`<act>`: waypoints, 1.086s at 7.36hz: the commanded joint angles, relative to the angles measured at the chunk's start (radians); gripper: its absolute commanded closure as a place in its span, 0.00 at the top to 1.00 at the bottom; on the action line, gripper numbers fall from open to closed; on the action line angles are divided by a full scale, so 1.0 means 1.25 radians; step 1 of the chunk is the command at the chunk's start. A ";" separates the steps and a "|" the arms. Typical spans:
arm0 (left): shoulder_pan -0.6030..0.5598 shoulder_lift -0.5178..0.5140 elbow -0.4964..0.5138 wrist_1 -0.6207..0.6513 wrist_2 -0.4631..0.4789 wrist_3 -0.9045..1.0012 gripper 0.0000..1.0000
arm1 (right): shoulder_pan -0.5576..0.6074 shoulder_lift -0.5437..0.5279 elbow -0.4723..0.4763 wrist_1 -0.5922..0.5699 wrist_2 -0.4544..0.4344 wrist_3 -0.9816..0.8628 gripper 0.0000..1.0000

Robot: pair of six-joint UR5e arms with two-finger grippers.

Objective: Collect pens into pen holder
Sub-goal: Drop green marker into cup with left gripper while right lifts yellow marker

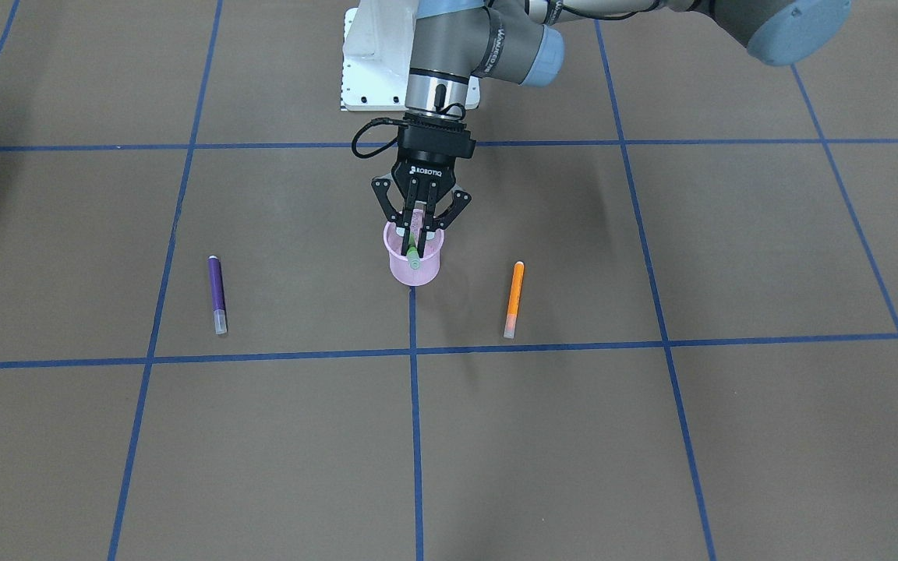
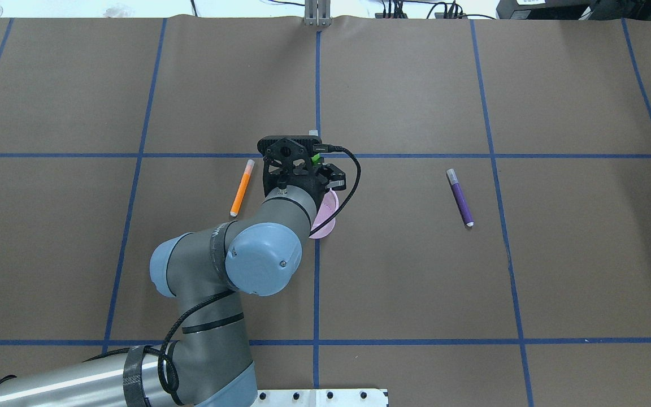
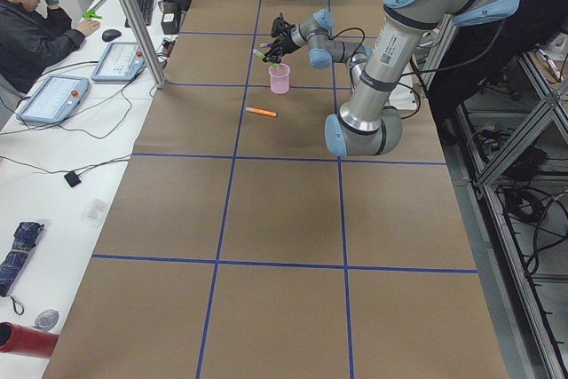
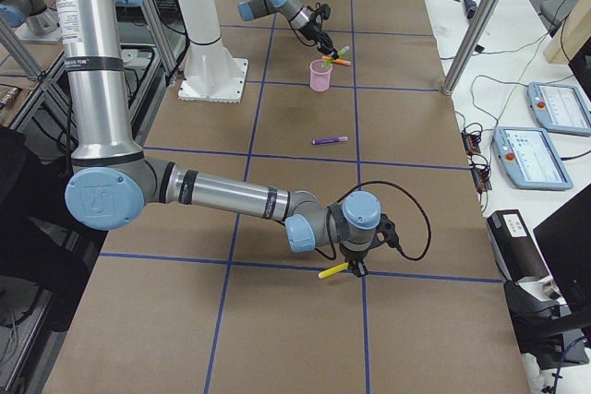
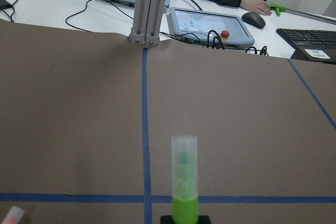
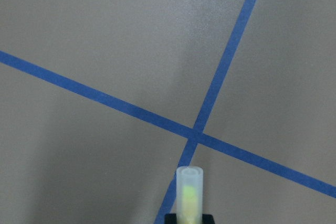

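Fingers (image 1: 410, 204) of the left gripper (image 1: 420, 226) are drawn in to a narrow slot and pinch the green pen (image 1: 412, 251) by its bare end, cap pointing to 6 o'clock in the front view. Pen hangs over the mouth of the pen holder (image 1: 427, 269); side views put it above the rim and slanted, nearer level than upright — none of it looks to be inside. Overhead, left to right: orange pen (image 2: 241, 188) flat on the table (image 2: 416, 282) near the holder's 10 o'clock, cap toward 1; holder mostly hidden under the wrist, a pink crescent showing; purple pen (image 2: 460, 197) flat at 3 o'clock, well apart, cap toward 11. Right gripper (image 4: 354, 268) sits far down the table from all this, and its wrist view shows a yellow pen (image 6: 189, 192) rising from a black sliver of fingertip — gripped, by my reading, though how wide the fingers stand is not shown. Step in hand, as I judge it: dropping the green pen in. To do it well, roll the wrist until the pen stands close to vertical, centre the lower end over the mouth, sink it below the rim before letting go. Plastic cup looks light; a push on the rim could tip it.
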 commanded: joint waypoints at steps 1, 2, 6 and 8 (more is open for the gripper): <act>0.003 0.003 0.006 0.000 0.000 0.001 0.00 | 0.000 0.002 0.000 0.000 0.000 0.000 0.00; 0.004 0.003 0.022 0.000 0.000 0.001 0.00 | 0.000 0.002 0.000 0.000 0.004 0.000 0.00; 0.004 0.003 0.015 -0.001 -0.004 0.002 1.00 | 0.009 0.003 0.001 0.000 0.023 0.001 0.00; -0.003 0.003 -0.050 0.006 -0.094 0.046 1.00 | 0.033 0.010 0.023 0.000 0.071 0.001 0.00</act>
